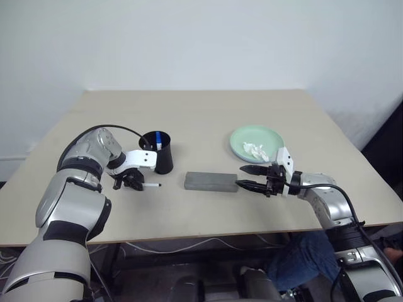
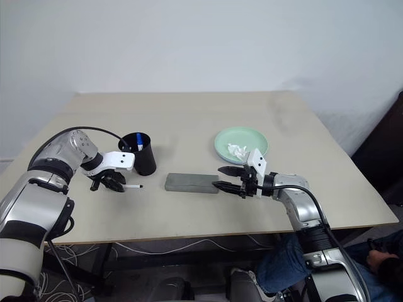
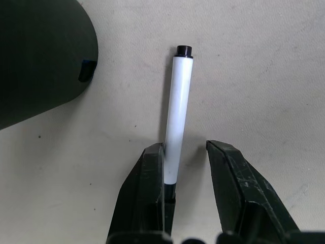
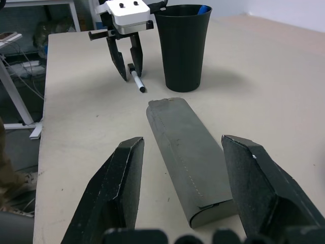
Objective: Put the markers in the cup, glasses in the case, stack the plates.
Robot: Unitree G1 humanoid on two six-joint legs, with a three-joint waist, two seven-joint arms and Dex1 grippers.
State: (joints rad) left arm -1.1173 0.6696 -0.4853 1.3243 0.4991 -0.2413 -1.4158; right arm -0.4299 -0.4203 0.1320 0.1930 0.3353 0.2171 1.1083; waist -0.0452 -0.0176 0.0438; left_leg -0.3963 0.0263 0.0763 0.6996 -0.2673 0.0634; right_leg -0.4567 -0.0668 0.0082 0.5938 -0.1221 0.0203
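Smooth white cylindrical marker (image 3: 177,117) lies beside tapered matte black cup (image 4: 183,46).

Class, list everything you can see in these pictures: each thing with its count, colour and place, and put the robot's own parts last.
Table: one, beige, bearing everything.
Cup: one, black, upright on the table's left part.
Blue-capped marker: one, white and blue, standing in the cup.
Black-ended marker: one, white, lying on the table beside the cup.
Case: one, grey, shut, mid-table.
Plates: two, stacked, mint green on blue, right of the case.
Tissue: one, white, crumpled on the top plate.
Left hand: fingers astride the black-ended marker's end, one finger touching it.
Right hand: open, at the case's right end.
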